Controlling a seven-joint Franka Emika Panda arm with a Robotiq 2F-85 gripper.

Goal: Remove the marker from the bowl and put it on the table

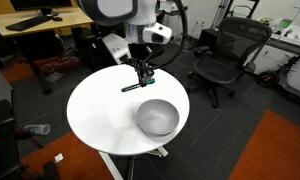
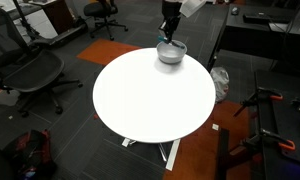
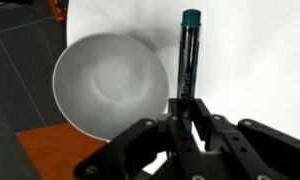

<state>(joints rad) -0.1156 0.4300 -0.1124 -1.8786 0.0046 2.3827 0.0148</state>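
Observation:
The dark marker (image 3: 189, 55) with a teal-blue end sticks out from my gripper (image 3: 187, 105), which is shut on it. In an exterior view the marker (image 1: 132, 87) hangs level from the gripper (image 1: 145, 80), well above the white round table (image 1: 100, 110), beside the bowl. The light grey bowl (image 1: 157, 117) sits empty on the table; it shows in the wrist view (image 3: 110, 85) to the left of the marker. In the other exterior view the gripper (image 2: 170, 36) is over the bowl (image 2: 171, 53) at the table's far edge (image 2: 150, 95).
Black office chairs (image 1: 222, 60) stand around the table. A wooden desk (image 1: 35, 22) is behind. An orange carpet patch (image 1: 275, 150) lies on the floor. Another chair (image 2: 30, 75) and a dark cabinet (image 2: 255, 40) flank the table.

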